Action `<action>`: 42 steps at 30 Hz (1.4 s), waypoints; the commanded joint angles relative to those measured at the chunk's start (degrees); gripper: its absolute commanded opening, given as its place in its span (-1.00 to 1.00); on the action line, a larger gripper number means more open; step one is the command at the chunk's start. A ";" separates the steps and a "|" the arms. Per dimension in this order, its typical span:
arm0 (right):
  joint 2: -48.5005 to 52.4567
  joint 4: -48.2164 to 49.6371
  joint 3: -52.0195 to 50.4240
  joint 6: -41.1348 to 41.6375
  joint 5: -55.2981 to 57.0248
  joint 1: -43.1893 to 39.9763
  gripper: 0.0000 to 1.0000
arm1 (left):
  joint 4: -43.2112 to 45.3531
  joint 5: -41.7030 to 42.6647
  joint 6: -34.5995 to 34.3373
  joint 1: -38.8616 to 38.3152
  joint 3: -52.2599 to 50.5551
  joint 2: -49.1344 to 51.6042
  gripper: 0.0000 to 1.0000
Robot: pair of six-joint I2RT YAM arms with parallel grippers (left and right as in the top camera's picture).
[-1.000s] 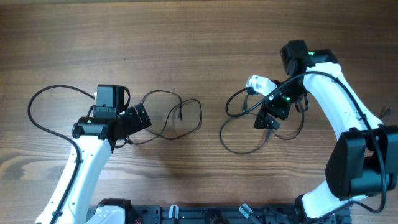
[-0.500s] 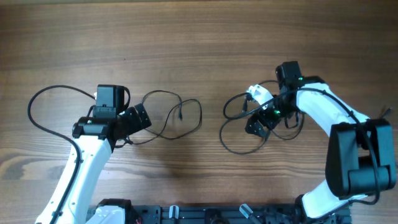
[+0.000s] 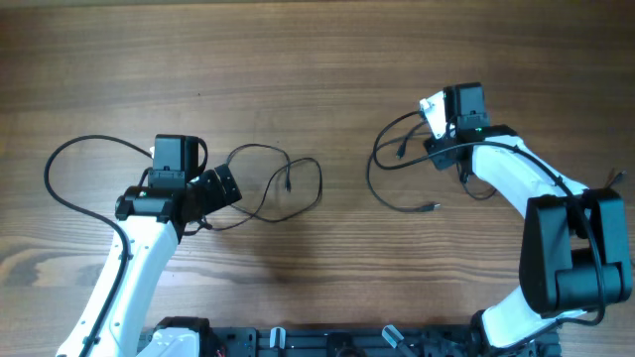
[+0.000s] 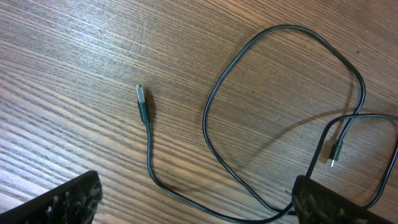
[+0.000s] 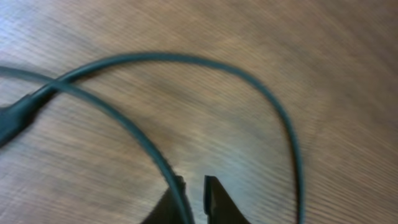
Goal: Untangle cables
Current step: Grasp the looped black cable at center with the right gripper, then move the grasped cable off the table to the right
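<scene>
Two thin black cables lie apart on the wooden table. The left cable [image 3: 319, 184] forms loose loops in front of my left gripper [image 3: 226, 188]. In the left wrist view its strand [image 4: 208, 102] curves between the wide-open fingers [image 4: 68, 199], and one metallic plug [image 4: 142, 98] lies free. The right cable [image 3: 371, 180] trails from my right gripper [image 3: 442, 154] down to a plug end [image 3: 433, 207], with a white tag [image 3: 433, 107] near the wrist. In the right wrist view the gripper [image 5: 196, 186] is nearly closed, and a strand [image 5: 124, 121] runs along its left finger.
A thicker black arm cable [image 3: 60, 159] loops left of the left arm. The arm mounts and a dark rail [image 3: 298, 342] line the table's front edge. Bare wood [image 3: 298, 59] spans the far half of the table.
My right gripper closed and moved down toward the far side. The right cable was dragged along and its loops pulled out. The left arm and left cable stayed still.
</scene>
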 commanded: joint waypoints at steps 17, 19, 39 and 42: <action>-4.79 5.92 18.05 17.09 -8.41 -27.58 -0.92 | 0.22 0.44 0.48 0.33 0.00 0.02 1.00; -7.43 7.21 25.11 19.96 -13.18 -34.69 -0.92 | 0.24 1.18 0.46 0.31 0.00 0.02 1.00; -8.11 -7.34 32.33 50.21 -24.83 -62.77 0.99 | 0.31 5.27 0.48 0.31 0.00 0.02 1.00; -8.07 -24.70 32.33 72.43 -11.52 -62.79 1.00 | -0.44 5.25 0.48 0.31 0.00 0.02 1.00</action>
